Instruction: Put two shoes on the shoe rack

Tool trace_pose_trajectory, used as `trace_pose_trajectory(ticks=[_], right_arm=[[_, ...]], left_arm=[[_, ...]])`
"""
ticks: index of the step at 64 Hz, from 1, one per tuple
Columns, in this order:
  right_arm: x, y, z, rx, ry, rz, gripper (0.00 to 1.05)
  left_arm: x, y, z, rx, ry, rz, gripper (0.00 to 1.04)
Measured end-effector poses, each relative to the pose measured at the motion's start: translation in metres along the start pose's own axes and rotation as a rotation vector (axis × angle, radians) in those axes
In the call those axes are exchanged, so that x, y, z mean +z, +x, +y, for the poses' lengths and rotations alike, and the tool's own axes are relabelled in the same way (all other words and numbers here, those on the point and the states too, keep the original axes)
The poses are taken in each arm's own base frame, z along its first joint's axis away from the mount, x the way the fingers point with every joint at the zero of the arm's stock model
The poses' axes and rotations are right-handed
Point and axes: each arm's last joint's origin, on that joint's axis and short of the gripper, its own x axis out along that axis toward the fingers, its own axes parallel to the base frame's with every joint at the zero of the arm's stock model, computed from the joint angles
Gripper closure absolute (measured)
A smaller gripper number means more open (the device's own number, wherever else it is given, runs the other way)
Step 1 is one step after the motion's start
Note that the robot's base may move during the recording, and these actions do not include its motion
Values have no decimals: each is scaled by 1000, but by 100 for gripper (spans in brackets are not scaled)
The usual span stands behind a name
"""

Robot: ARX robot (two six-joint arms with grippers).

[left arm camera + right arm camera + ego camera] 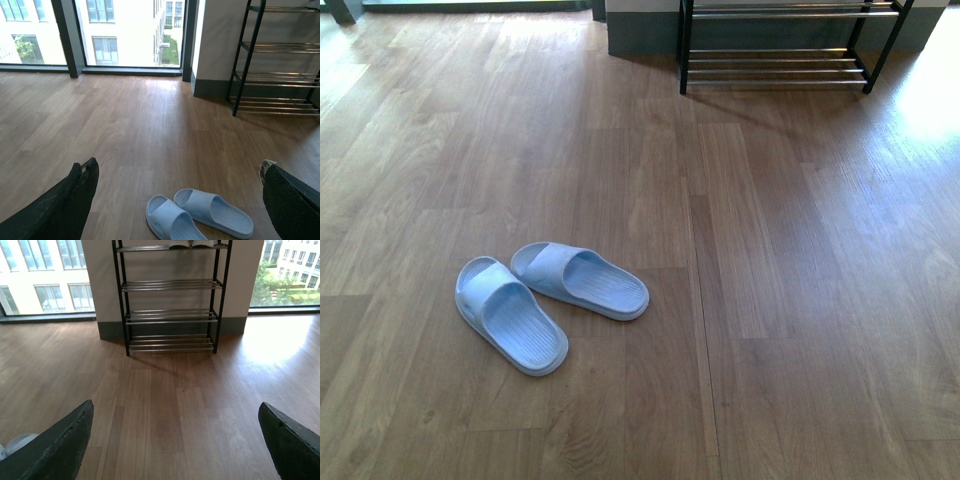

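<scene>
Looking through the front camera, you find one pale blue slide sandal (510, 318) lying sole-down on the wooden floor (800, 300), low and left of centre; its mate (582, 281) lies just beside it, further from the robot, the two set in a V with their strap ends close together and their heels spread apart; whether the strap ends touch you cannot tell. Both sandals are well apart from the shoe rack (775, 62), which stands at the far edge of the floor, right of centre, against a grey-skirted wall (100, 270); only its lower tiers of silver rods show in that view. Your right wrist camera faces the rack squarely and shows all four tiers between the black side frames; on the top tier sit white-soled shoes (191, 243), cut off by the frame edge so that little more than the soles shows. Your left gripper (177, 164) hangs above the floor with its fingers spread wide and nothing between them, the two sandals showing between those fingers in its wrist view; your right gripper (176, 406) is likewise parted wide and holds nothing, over the floor in front of the rack. Tall windows (130, 30) with buildings outside run along the wall beside the rack.
</scene>
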Motion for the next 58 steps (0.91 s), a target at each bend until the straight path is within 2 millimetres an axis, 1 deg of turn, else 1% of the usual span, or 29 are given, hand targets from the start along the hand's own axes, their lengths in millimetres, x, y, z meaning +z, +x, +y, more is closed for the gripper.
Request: trace_pose_trajectory(ticks=[49,51,58], right_arm=[[0,0,0,3,0,1,9],[0,0,0,37,-7,9,9],[-3,7,4,340,-27,116,9]], left_arm=[[0,0,0,3,0,0,9],[0,0,0,3,0,0,9],[0,0,0,1,0,0,9]])
